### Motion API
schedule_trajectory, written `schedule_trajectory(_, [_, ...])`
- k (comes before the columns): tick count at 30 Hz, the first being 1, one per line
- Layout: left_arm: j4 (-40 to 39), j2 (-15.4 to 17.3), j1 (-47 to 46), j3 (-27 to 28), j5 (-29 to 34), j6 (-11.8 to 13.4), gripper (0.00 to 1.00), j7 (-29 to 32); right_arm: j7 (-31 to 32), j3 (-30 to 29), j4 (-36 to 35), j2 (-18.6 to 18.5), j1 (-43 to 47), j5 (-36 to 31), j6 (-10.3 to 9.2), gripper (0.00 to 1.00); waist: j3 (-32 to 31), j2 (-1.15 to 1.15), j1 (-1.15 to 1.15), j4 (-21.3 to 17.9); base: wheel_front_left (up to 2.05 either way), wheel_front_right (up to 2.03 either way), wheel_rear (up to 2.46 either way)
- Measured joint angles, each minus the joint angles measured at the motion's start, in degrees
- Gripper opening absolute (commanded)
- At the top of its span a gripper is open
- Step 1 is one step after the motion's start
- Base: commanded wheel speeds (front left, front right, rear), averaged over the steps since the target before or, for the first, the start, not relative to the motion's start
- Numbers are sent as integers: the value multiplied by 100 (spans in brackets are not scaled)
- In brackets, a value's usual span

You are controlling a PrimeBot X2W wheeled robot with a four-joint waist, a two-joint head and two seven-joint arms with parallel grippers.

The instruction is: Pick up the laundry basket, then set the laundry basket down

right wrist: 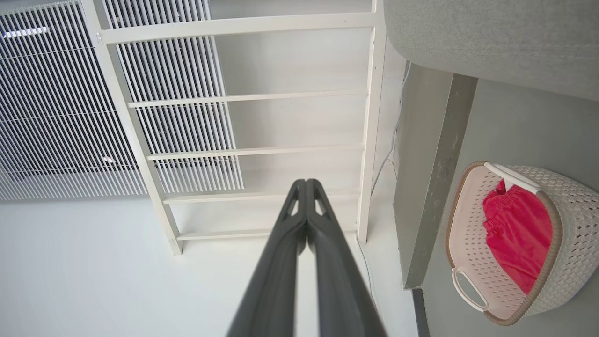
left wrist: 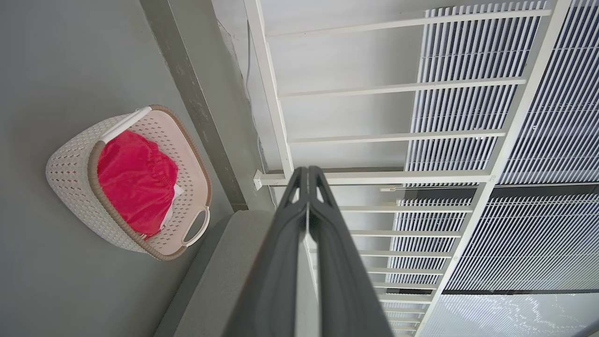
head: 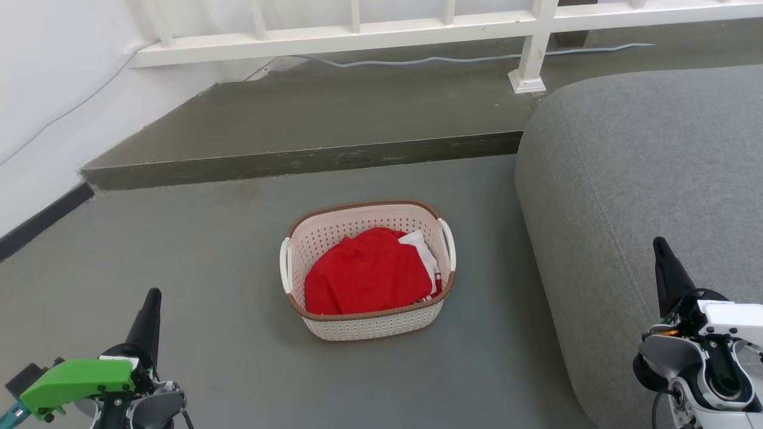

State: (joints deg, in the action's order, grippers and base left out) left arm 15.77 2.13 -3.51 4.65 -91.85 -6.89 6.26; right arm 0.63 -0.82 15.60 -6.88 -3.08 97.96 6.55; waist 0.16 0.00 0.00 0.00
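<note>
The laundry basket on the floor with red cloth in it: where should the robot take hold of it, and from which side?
Likely by its two white side handles: left gripper on the left handle, right gripper on the right handle, each coming from its own side. The loops stand out from the rim, and the laundry basket sits upright, so lifting both sides keeps it level.

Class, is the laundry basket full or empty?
Partly full: red cloth and a little white cloth lie inside the laundry basket.

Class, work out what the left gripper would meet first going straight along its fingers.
The left gripper would probably meet the white railing; the laundry basket lies off that line, though depth is unclear.
</note>
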Motion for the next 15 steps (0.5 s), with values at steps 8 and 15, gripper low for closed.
schedule_trajectory(8, [0, 0, 0, 0, 0, 0, 0, 0, 1, -3, 4, 2, -1, -1, 0, 0, 0, 0, 0, 0, 0, 0, 0])
schedule_trajectory(15, [-1, 0, 0, 1, 0, 0, 0, 0, 22, -8, 12, 3, -1, -2, 1, 0, 0, 0, 0, 0, 0, 0, 0])
